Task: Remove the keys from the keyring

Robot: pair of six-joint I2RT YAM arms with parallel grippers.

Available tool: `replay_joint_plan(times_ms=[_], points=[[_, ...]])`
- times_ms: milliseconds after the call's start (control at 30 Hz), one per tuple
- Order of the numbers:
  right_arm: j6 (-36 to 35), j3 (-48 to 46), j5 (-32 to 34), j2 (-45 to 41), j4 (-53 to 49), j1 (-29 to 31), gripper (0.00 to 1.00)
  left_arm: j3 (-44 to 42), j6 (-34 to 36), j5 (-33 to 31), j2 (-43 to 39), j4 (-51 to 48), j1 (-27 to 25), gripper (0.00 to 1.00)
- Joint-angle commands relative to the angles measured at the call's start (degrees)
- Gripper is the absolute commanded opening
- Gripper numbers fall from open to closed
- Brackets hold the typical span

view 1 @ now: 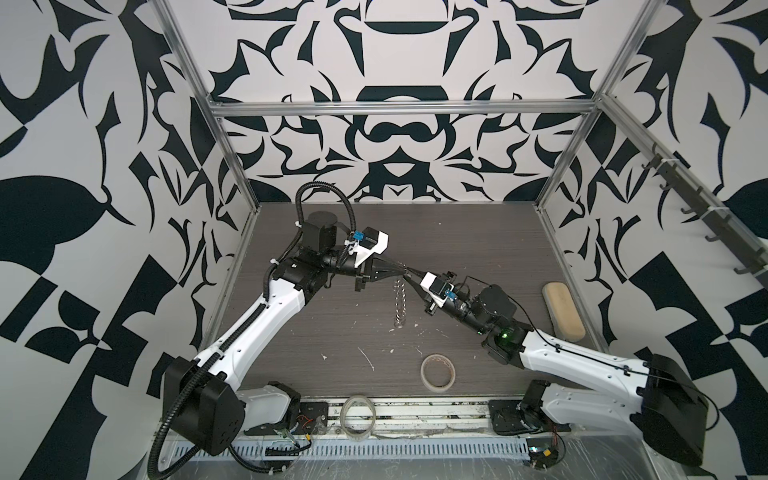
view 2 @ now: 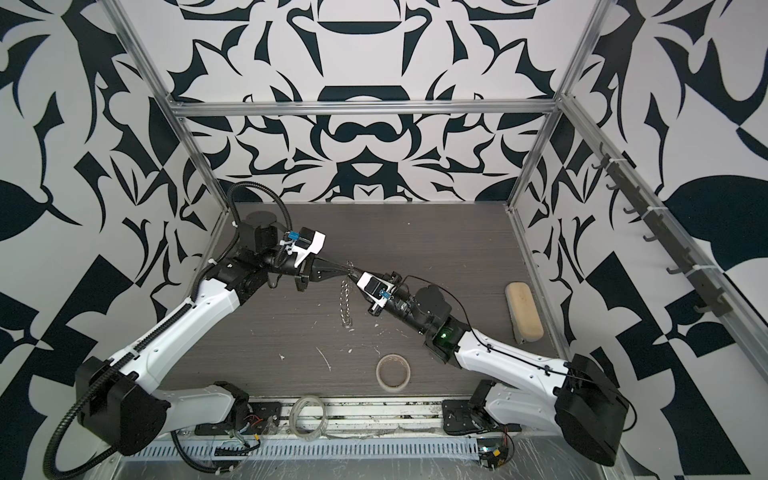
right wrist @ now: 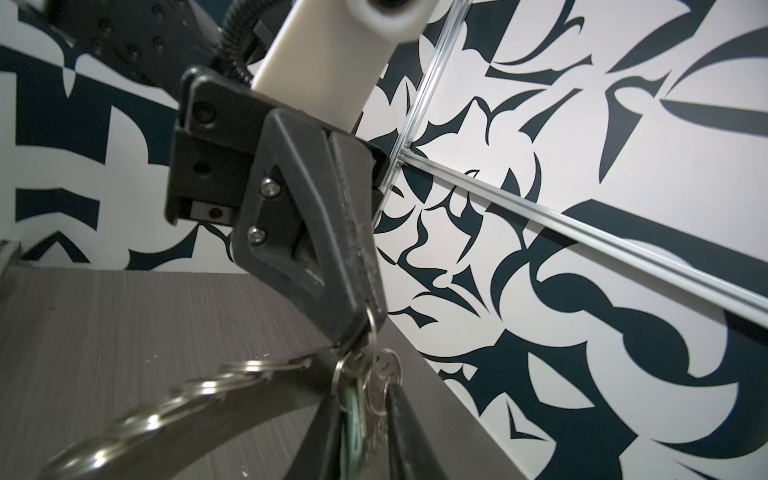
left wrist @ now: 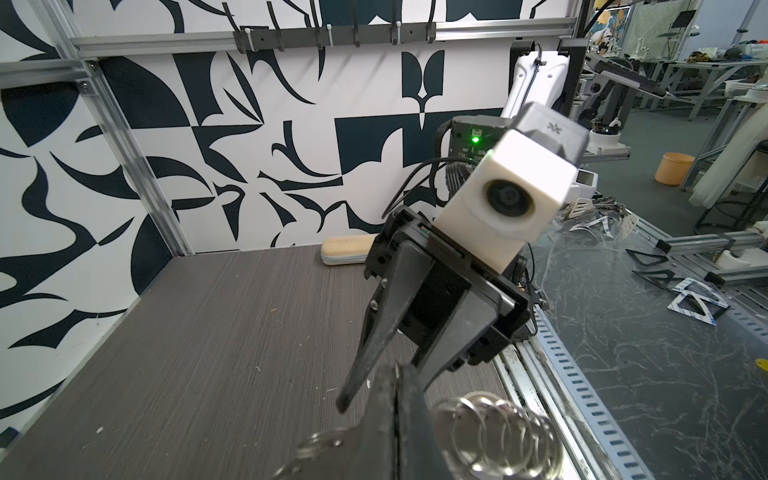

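The keyring [view 1: 400, 303], a chain of small silver rings, hangs from my left gripper [view 1: 400, 271] above the middle of the table. Its lower end hangs free above the tabletop [view 1: 332, 324]. The same hanging chain [view 2: 345, 303] appears in both top views. My left gripper [left wrist: 399, 370] is shut on one ring, with rings [left wrist: 498, 432] bunched beside its fingers. My right gripper [view 1: 407, 276] meets it tip to tip. In the right wrist view the right gripper [right wrist: 361, 390] stands narrow around a small silvery key [right wrist: 387, 368] that is still threaded on rings.
A beige tape roll [view 1: 438, 372] lies near the table's front edge. A clear tape roll [view 1: 358, 417] rests on the front rail. A tan oblong case [view 1: 563, 309] lies along the right side. Hooks [view 1: 706, 220] line the right wall.
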Motion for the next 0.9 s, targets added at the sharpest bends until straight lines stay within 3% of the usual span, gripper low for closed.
replay_joint_plan(times_ms=[0, 533, 667, 767, 867], points=[[0.32, 1.88, 0.87, -0.22, 3.44, 0.39, 0.14, -0.37, -0.81, 0.11, -1.67, 2.04, -0.31, 0.0], [-1.49, 1.08, 0.2, -0.84, 5.01, 1.71, 0.2, -0.73, -2.1, -1.92, -1.49, 3.04, -0.31, 0.0], [-2.16, 1.04, 1.28, -0.71, 5.37, 1.91, 0.14, -0.84, -2.29, -2.06, -1.58, 3.13, -0.34, 0.0], [-3.47, 0.7, 2.36, -1.08, 5.75, 1.9, 0.0, -1.06, -2.63, -2.06, -1.74, 3.18, -0.33, 0.0], [-5.14, 0.03, 2.37, -1.45, 6.66, 1.97, 0.0, -1.06, -7.55, -1.92, -1.11, 5.38, -0.2, 0.0]])
